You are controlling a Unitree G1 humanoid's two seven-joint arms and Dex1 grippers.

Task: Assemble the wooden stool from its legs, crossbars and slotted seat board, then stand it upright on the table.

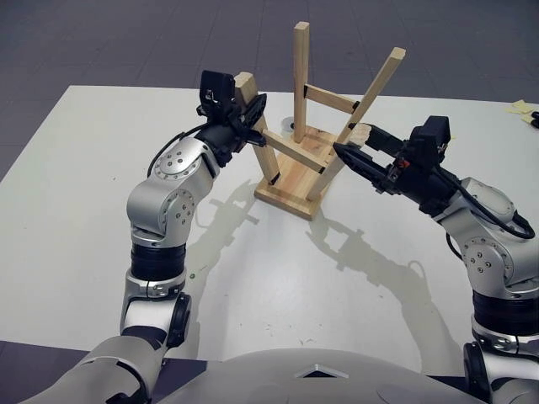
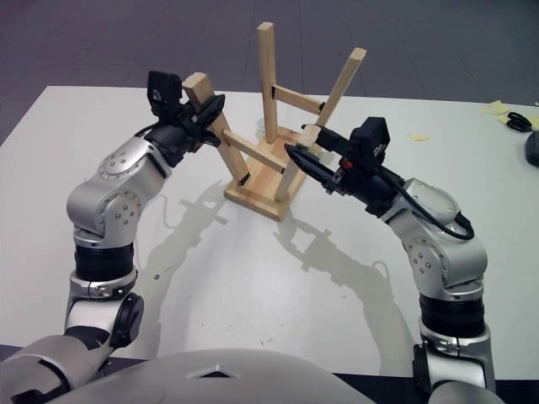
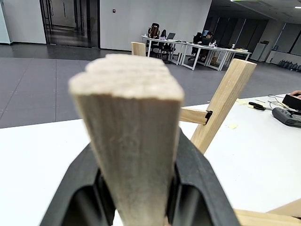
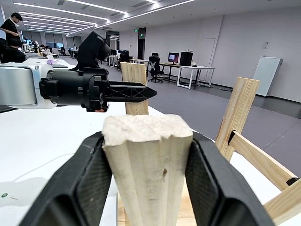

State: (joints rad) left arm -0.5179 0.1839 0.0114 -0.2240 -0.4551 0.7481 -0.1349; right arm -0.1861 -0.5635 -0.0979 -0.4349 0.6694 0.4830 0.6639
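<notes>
The wooden stool [image 1: 296, 168] sits upside down toward 12 o'clock on the white tabletop [image 1: 84, 185], with its seat board [image 1: 286, 192] flat on the surface and its four legs splaying upward. At the stool's 9 o'clock, the left gripper [image 1: 255, 118] pinches the near-left leg [image 1: 266, 158] just below its top end, with black fingers [image 3: 200, 188] pressed against both sides of the wood. At the stool's 3 o'clock, the right gripper [image 1: 354, 139] clamps the near-right leg [image 1: 324, 183] at its top end in the same way, its fingers [image 4: 84, 183] tight on either side. A lower crossbar [image 1: 295, 151] joins the two held legs. An upper crossbar [image 1: 330, 98] links the two far legs, which rise free at the stool's 12 o'clock. A few yellow notes [image 1: 522, 107] lie near the tabletop's 2 o'clock edge, well apart from the stool.
</notes>
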